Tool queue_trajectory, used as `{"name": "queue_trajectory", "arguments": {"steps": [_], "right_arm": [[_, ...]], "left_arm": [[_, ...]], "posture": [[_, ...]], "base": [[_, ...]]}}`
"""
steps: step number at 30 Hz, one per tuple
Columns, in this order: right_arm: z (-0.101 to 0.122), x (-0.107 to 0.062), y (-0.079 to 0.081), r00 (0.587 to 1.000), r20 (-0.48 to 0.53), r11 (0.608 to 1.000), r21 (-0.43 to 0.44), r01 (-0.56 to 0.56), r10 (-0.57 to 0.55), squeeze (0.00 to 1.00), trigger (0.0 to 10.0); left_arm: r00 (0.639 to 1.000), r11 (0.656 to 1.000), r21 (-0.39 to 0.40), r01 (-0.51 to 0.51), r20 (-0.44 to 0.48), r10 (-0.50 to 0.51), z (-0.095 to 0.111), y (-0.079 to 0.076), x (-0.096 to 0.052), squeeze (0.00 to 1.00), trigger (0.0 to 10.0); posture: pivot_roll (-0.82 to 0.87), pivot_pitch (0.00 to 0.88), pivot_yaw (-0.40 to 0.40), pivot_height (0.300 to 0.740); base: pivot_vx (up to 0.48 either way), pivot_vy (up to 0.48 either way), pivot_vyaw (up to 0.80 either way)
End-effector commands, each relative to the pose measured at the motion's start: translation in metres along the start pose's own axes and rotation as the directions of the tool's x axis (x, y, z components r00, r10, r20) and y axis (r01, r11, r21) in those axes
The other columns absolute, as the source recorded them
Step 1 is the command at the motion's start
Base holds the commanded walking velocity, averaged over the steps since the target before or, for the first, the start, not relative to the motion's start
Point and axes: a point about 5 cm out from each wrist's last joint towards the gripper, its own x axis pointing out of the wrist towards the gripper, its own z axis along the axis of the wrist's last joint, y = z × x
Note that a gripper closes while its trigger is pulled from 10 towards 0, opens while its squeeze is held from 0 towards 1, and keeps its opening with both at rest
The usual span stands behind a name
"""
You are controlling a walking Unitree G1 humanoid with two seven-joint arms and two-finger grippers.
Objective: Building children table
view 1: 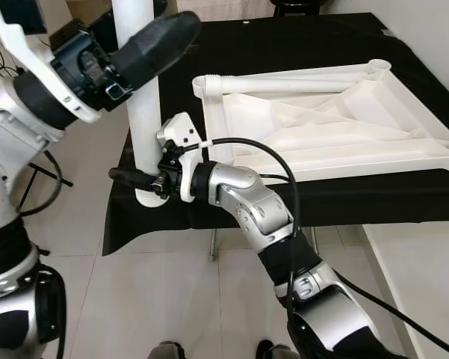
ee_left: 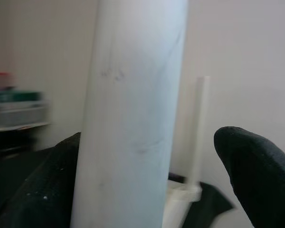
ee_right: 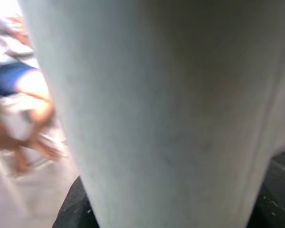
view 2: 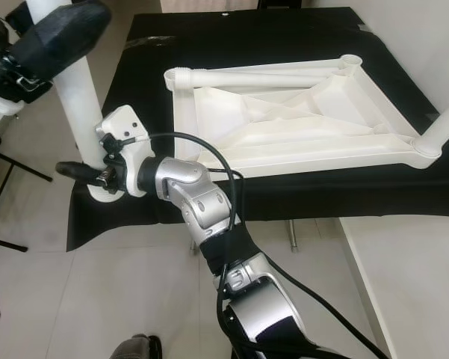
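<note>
Gripping low on the upright white table leg [view 1: 145, 112], the right gripper [view 1: 138, 178] is reaching across from the right, its black fingers [view 2: 75, 170] lying level around the tube just above its lower end, to the left of the upturned white tabletop [view 1: 321, 120]. In the right wrist view the leg [ee_right: 166, 109] is crowding the lens, with dark finger edges at its base, so the fingers appear closed on it, though the contact itself is too close and blurred to be sure.

Higher up, the left gripper [view 1: 134, 63] is coming in from the left, one long black finger [view 1: 160, 41] lying across the front of the leg. In the left wrist view the leg [ee_left: 133, 109] is standing against one finger while the other finger [ee_left: 258, 166] is standing well apart from it, so this gripper is spread and not clamping.

Upside down on a black cloth [view 1: 284, 45] over a table, the tabletop is showing its ribbed underside. A second white leg [view 2: 444, 123] is standing tilted in the socket at its near right corner. Pale floor tiles [view 1: 157, 299] are lying below the cloth's edge.
</note>
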Motion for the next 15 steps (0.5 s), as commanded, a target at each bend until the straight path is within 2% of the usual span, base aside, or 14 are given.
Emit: {"name": "queue_trajectory", "arguments": {"steps": [1, 2, 3, 4, 5, 6, 7, 9, 11, 14, 15], "right_arm": [[0.011, 0.004, -0.002, 0.999, 0.037, 0.999, -0.016, 0.036, -0.035, 0.00, 0.0], [0.011, 0.004, -0.002, 0.999, 0.037, 0.999, -0.016, 0.036, -0.035, 0.00, 0.0], [0.011, 0.000, -0.016, 0.991, 0.041, 0.991, -0.018, 0.130, -0.129, 0.00, 0.0], [0.011, 0.000, -0.016, 0.991, 0.041, 0.991, -0.018, 0.130, -0.129, 0.00, 0.0], [0.013, -0.009, -0.039, 0.955, 0.059, 0.956, -0.024, 0.293, -0.291, 0.00, 0.0], [0.014, -0.013, -0.047, 0.938, 0.061, 0.939, -0.033, 0.342, -0.340, 0.00, 0.0], [0.014, -0.013, -0.047, 0.938, 0.061, 0.939, -0.033, 0.342, -0.340, 0.00, 0.0], [0.015, -0.021, -0.061, 0.905, 0.066, 0.904, -0.046, 0.424, -0.421, 0.00, 0.0], [0.015, -0.021, -0.061, 0.905, 0.066, 0.904, -0.046, 0.424, -0.421, 0.00, 0.0], [0.015, -0.024, -0.066, 0.893, 0.064, 0.893, -0.046, 0.448, -0.445, 0.00, 0.0], [0.014, -0.025, -0.068, 0.890, 0.062, 0.889, -0.046, 0.456, -0.453, 0.00, 0.0]], "left_arm": [[0.999, 1.000, -0.003, 0.008, -0.040, -0.008, -0.008, -0.005, 0.002, 1.00, 10.0], [0.999, 1.000, -0.003, 0.008, -0.040, -0.008, -0.008, -0.005, 0.002, 1.00, 10.0], [0.995, 0.995, 0.032, -0.099, -0.022, 0.100, -0.005, 0.002, -0.009, 1.00, 10.0], [0.995, 0.995, 0.032, -0.099, -0.022, 0.100, -0.005, 0.002, -0.009, 1.00, 10.0], [0.963, 0.958, 0.108, -0.264, -0.029, 0.269, -0.007, 0.007, -0.031, 1.00, 10.0], [0.949, 0.942, 0.143, -0.304, -0.048, 0.313, -0.010, 0.005, -0.037, 1.00, 10.0], [0.949, 0.942, 0.143, -0.304, -0.048, 0.313, -0.010, 0.005, -0.037, 1.00, 10.0], [0.911, 0.909, 0.150, -0.388, -0.084, 0.403, -0.027, -0.004, -0.053, 1.00, 10.0], [0.911, 0.909, 0.150, -0.388, -0.084, 0.403, -0.027, -0.004, -0.053, 1.00, 10.0], [0.894, 0.898, 0.136, -0.418, -0.116, 0.433, -0.039, -0.011, -0.061, 1.00, 10.0], [0.870, 0.883, 0.143, -0.446, -0.163, 0.466, -0.053, -0.018, -0.068, 1.00, 10.0]], "posture": [[0.07, 0.166, 0.033, 0.740], [0.07, 0.166, 0.033, 0.740], [0.07, 0.174, 0.031, 0.740], [0.07, 0.174, 0.031, 0.740], [0.09, 0.194, 0.022, 0.740], [0.09, 0.199, 0.019, 0.740], [0.09, 0.199, 0.019, 0.740], [0.11, 0.226, 0.010, 0.740], [0.11, 0.226, 0.010, 0.740], [0.11, 0.244, 0.008, 0.740], [0.12, 0.255, 0.009, 0.740]], "base": [[0.000, 0.000, 0.00], [0.000, 0.000, 0.00], [0.000, 0.000, 0.00], [0.000, 0.000, 0.00], [0.000, 0.000, 0.00], [0.000, 0.000, 0.00], [0.000, 0.000, 0.00], [0.000, 0.000, 0.00], [0.000, 0.000, 0.00], [0.000, 0.000, 0.00], [0.000, 0.000, 0.00]]}}
